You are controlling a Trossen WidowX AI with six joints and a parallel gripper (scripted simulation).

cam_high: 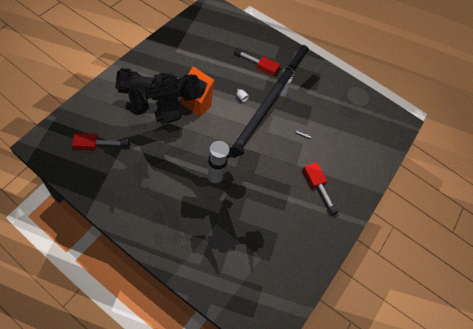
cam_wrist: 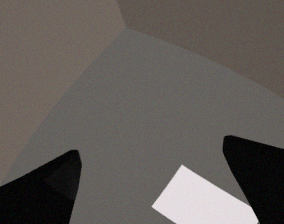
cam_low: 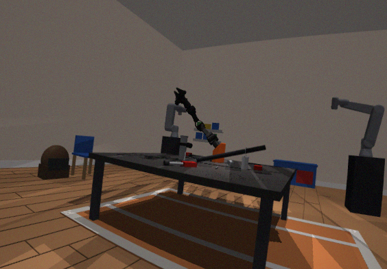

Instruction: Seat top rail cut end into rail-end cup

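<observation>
- Exterior view, centre: the dark table (cam_high: 377,141) (cam_low: 240,181) carries the whole job; the black arm (cam_high: 168,83) (cam_low: 206,131) reaches up and left, away from the work.
- The rail (cam_high: 264,109) (cam_low: 231,153) slants through the loop cap, its far end raised at right. Its cut end sits low beside the big post (cam_high: 215,174) (cam_low: 182,153), beneath the cup in the exterior view; the two look unseated. From above they overlap, so judge height from the side.
- The gripper (cam_low: 180,90) (cam_wrist: 153,152) stands wide, with nothing between its fingers, well apart from the rail. Its fingertips are hard to pick out from above.
- Best approach, I judge: come down over the rail near its cut end, leaving room for the cup, and close squarely across it. Lift until rail and cup share one line, then push lengthwise until it bottoms out.
- The brace band (cam_high: 217,161) and rail-end cup (cam_high: 236,150) (cam_low: 186,145) hang high, near the post cap (cam_high: 219,149). Pushing off-line could drag the band down; ease off if it shifts.
- Once seated, spread the fingers fully before backing straight away, so neither brushes the rail.
</observation>
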